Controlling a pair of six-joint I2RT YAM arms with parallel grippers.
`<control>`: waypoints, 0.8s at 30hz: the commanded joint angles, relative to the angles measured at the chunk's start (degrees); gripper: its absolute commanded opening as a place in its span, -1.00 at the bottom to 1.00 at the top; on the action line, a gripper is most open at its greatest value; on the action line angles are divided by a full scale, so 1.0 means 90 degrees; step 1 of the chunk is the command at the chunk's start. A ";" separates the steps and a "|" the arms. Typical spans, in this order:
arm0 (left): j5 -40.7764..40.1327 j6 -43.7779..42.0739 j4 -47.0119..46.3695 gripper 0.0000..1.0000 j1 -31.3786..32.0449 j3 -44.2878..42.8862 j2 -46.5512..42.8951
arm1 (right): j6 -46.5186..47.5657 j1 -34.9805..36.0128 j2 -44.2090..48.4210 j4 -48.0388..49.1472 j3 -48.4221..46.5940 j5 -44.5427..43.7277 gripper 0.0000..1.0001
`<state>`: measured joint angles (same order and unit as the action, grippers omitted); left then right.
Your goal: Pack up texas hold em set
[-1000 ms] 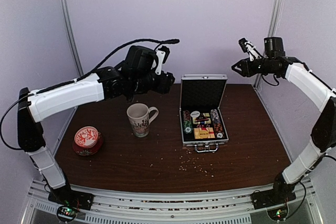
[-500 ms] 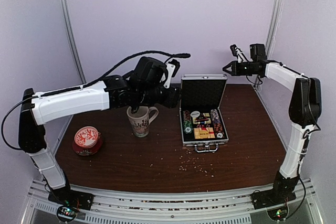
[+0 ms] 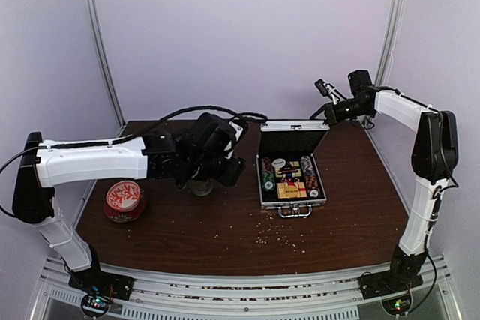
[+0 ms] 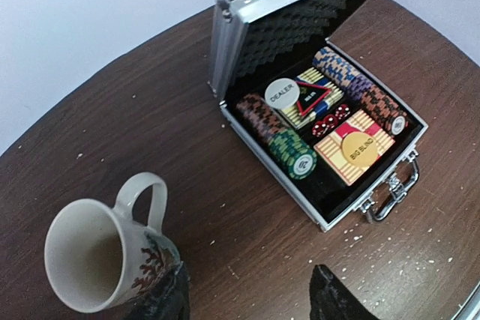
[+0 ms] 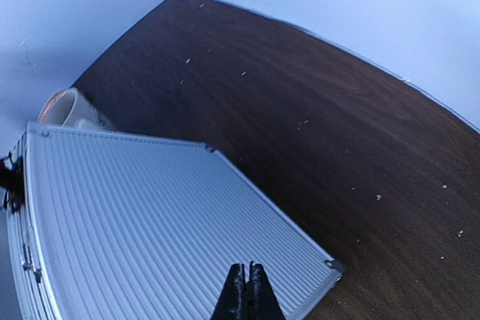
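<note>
The silver briefcase [image 3: 292, 194] stands open right of centre, its lid [image 3: 291, 139] tilted forward. In the left wrist view the case [image 4: 241, 5] holds rows of poker chips [image 4: 290, 154], a white dealer button [image 4: 283, 94], the card box [image 4: 319, 84], red dice [image 4: 330, 119] and a gold big blind button [image 4: 361, 148]. My right gripper [image 3: 328, 115] is shut and empty, at the lid's top right corner behind it; its tips [image 5: 246, 273] lie over the ribbed outer lid [image 5: 127, 222]. My left gripper [image 3: 231, 172] is open and empty, well above the table left of the case [image 4: 251, 290].
A white patterned mug [image 4: 90, 256] stands by my left fingers [image 4: 166, 299], mostly hidden under the left arm in the top view. A round red-and-white tin [image 3: 124, 200] sits at the left. Crumbs [image 3: 281, 237] lie scattered in front of the case.
My right gripper has come down behind the lid, and the lid has tipped forward. My left arm has dropped lower over the mug.
</note>
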<state>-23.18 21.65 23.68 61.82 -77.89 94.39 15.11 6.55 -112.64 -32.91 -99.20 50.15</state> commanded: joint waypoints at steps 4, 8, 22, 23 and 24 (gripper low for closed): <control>-0.0715 0.0202 -0.0090 0.15 -0.0024 0.0454 -0.0920 | 0.1519 0.0199 0.1145 -0.1281 0.1193 -0.0147 -1.00; -0.0564 0.0211 -0.0088 0.22 -0.0033 0.0534 -0.0848 | 0.1339 0.0166 0.1802 -0.0951 0.2045 -0.0704 -0.94; 0.1137 0.0480 -0.0472 0.52 -0.0023 -0.0192 0.1036 | 0.0844 0.0054 0.2291 -0.0852 0.3759 -0.1222 0.26; 0.1220 0.0503 -0.0482 0.52 -0.0023 -0.0257 0.1168 | 0.0867 0.0054 0.2225 -0.0876 0.3817 -0.1195 0.26; 0.1331 0.0512 -0.0478 0.52 -0.0023 -0.0349 0.1289 | 0.0925 0.0054 0.2156 -0.0914 0.3862 -0.1145 0.26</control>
<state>-15.68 24.77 23.20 61.82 -77.25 103.09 22.57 7.25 -91.42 -39.77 -66.26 40.73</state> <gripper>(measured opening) 0.760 0.628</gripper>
